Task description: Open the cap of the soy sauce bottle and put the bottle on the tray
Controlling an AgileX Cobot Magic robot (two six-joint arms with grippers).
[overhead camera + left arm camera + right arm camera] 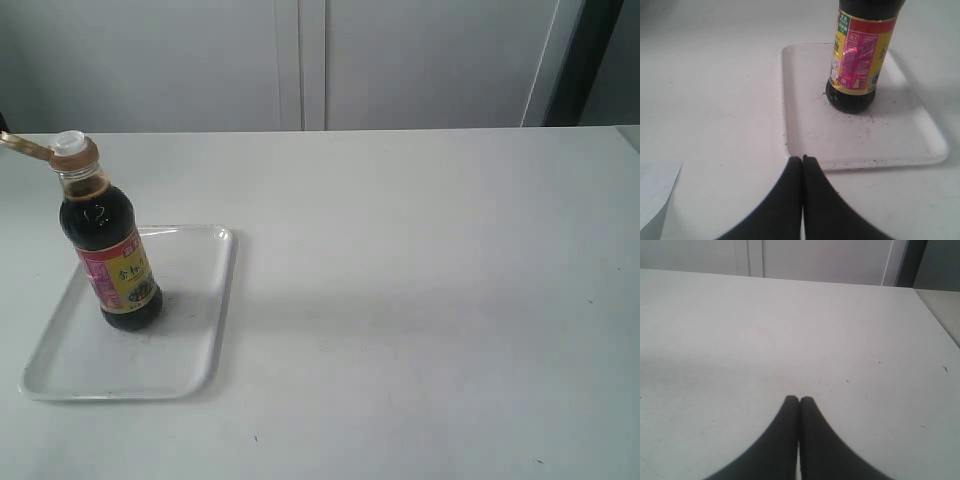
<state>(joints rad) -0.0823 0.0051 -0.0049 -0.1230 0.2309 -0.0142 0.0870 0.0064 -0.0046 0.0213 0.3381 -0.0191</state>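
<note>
The soy sauce bottle stands upright on the white tray, dark liquid inside and a pink-red and yellow label. Its orange-brown cap is flipped open: the hinged lid sticks out to the left and the white spout shows. In the left wrist view the bottle stands on the tray; its neck is cut off there. My left gripper is shut, most likely on the tray's near rim, apart from the bottle. My right gripper is shut and empty over bare table. Neither gripper shows in the exterior view.
A white table stretches right of the tray. A pale sheet corner lies near the left gripper. Grey cabinet panels stand behind the table, and the table's right edge shows in the right wrist view.
</note>
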